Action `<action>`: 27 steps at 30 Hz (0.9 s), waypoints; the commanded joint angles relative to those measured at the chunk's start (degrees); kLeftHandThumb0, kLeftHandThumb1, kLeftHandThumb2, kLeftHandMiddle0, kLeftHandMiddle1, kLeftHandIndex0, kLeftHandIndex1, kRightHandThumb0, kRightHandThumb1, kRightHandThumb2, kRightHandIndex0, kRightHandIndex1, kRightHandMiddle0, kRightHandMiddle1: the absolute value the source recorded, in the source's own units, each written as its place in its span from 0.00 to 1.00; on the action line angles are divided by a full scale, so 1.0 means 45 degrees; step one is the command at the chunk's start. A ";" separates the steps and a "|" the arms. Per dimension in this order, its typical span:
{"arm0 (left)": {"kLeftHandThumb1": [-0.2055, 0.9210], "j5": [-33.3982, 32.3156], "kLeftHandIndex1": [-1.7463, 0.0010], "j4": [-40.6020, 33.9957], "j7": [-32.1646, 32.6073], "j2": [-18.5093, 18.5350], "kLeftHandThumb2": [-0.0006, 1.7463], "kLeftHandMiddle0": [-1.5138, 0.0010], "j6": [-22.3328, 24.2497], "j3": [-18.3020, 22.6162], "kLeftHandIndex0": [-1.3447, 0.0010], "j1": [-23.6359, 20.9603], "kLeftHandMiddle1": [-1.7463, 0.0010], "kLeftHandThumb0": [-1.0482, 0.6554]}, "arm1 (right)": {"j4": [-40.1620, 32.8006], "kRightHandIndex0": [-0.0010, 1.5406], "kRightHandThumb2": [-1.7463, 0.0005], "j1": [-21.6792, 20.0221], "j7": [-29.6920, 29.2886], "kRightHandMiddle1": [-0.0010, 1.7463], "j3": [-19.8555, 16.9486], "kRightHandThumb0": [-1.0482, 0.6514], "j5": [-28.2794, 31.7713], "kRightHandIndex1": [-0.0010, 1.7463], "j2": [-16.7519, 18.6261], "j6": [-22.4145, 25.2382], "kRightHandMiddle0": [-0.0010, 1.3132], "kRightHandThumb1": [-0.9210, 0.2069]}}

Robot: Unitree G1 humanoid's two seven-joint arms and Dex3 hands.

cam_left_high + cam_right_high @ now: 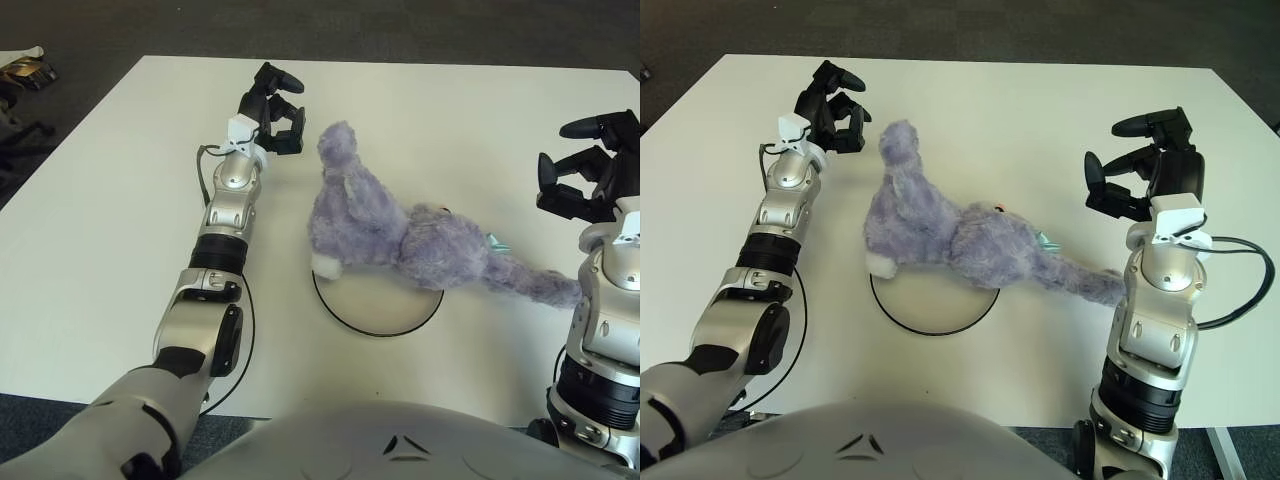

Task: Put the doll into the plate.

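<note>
Sprawling across the far edge of the round cream plate with a black rim point(385, 312), the fluffy purple plush doll point(400, 240) lies between the curled empty left hand point(276, 105) and loosely open right hand point(1140, 180).

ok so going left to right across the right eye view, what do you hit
left hand → plate → purple doll, lying partly over the plate's far edge → right hand, all on the white table

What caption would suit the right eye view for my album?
Purple doll lies partly across the plate, with left hand and right hand empty on either side.
</note>
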 commanded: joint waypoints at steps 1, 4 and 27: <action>0.46 0.0162 0.00 -0.0081 0.0343 -0.0064 0.76 0.66 0.0224 -0.0044 0.63 -0.0048 0.00 0.61 | 0.0293 0.42 0.30 0.0095 -0.0194 0.98 -0.0358 0.62 0.0466 0.93 0.0109 -0.0273 0.28 0.50; 0.46 0.0126 0.00 -0.0141 0.0410 -0.0104 0.76 0.67 0.0401 -0.0045 0.64 -0.0012 0.00 0.61 | 0.0519 0.44 0.31 0.0087 -0.0297 1.00 -0.0477 0.62 0.0724 0.88 0.0159 -0.0380 0.28 0.50; 0.47 -0.0149 0.00 -0.0228 0.1230 -0.0971 0.76 0.67 0.0361 0.0095 0.64 0.0768 0.00 0.61 | 0.3800 0.53 0.28 -0.0160 -0.0052 1.00 -0.0781 0.62 0.3759 0.80 0.0606 -0.2590 0.33 0.58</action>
